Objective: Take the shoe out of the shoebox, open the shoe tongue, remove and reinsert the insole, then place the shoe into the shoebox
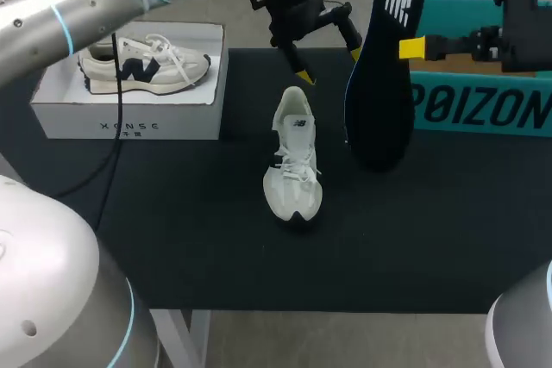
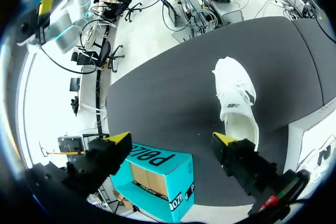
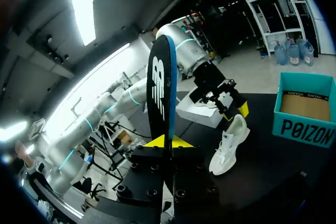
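Head camera looks down from behind; both wrist cameras (fisheye, closer in) share the shoe point(image 1: 291, 161) with it.

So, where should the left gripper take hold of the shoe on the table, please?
At the heel collar, coming straight down from above. The shoe stands upright on its sole, opening facing up, and the open left gripper hangs just past the heel, so one finger could probably slip inside the rim and one outside, leaving room for the insole.

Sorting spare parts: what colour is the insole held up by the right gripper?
The insole is black with a white logo and blue edge, clearest in right wrist view.
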Controlling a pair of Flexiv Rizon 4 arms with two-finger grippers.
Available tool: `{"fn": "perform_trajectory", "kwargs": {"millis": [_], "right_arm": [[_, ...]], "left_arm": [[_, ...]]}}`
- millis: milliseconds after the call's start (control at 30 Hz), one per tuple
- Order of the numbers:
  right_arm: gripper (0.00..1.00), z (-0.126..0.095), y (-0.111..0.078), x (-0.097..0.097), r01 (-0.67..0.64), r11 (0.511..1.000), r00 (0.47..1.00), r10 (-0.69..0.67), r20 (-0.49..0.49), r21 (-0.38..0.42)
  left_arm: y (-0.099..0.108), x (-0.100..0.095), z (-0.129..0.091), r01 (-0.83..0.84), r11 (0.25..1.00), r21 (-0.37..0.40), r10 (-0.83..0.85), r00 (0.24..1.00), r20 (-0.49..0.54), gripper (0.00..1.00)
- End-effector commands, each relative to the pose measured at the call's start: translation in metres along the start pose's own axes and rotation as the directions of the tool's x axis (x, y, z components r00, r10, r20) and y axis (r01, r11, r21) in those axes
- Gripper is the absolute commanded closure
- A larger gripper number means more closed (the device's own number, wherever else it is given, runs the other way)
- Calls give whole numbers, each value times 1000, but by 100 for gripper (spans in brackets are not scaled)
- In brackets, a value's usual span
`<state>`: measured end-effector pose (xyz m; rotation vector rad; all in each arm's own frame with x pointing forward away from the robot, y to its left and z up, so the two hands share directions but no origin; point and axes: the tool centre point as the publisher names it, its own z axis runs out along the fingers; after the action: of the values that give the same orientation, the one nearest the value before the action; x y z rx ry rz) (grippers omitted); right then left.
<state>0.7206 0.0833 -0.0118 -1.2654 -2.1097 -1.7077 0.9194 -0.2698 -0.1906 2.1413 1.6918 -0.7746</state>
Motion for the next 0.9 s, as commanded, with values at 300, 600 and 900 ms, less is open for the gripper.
{"fn": "perform_trajectory", "kwargs": {"millis": [300, 600, 900], "right_arm": [[100, 25, 62, -53, -215, 977, 976, 215, -28, 13], [100, 23, 66, -56, -229, 973, 973, 229, -33, -14], [100, 19, 50, -95, -396, 918, 918, 396, -22, -10]], "left_arm": [[-27, -22, -18, -204, 830, -519, 412, 851, 325, 0], [-13, -16, -27, -176, 837, -518, 417, 819, 394, 0], [-7, -35, -49, -208, 789, -578, 555, 644, 527, 0]]}}
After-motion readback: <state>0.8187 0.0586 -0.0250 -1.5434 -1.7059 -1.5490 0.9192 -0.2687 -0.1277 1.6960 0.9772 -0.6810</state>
